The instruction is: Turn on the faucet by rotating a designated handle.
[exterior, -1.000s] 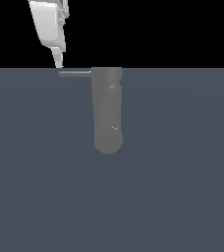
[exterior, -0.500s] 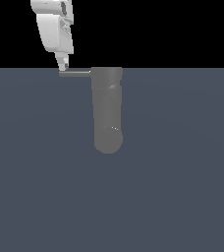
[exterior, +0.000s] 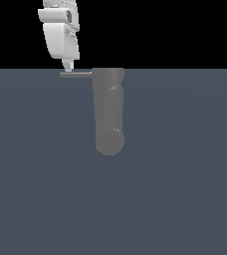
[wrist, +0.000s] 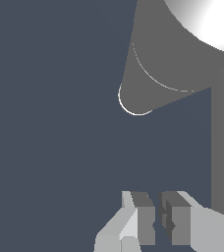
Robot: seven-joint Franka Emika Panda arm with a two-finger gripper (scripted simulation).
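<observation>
Exterior view, pincer [exterior: 68,68] tip touching handle [exterior: 76,74], faucet [exterior: 108,112] unmarked.

The floor [exterior: 185,199] lies bare on every side of the faucet [exterior: 108,112], giving open passage around it. The handle [exterior: 76,74] juts out toward the exterior view's left, barring that side near the faucet's flat end, and the gripper [exterior: 68,68] sits right at it.

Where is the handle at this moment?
In the exterior view, the handle sticks out from the top of the faucet toward the exterior view's left, with the gripper directly above its outer part.
</observation>
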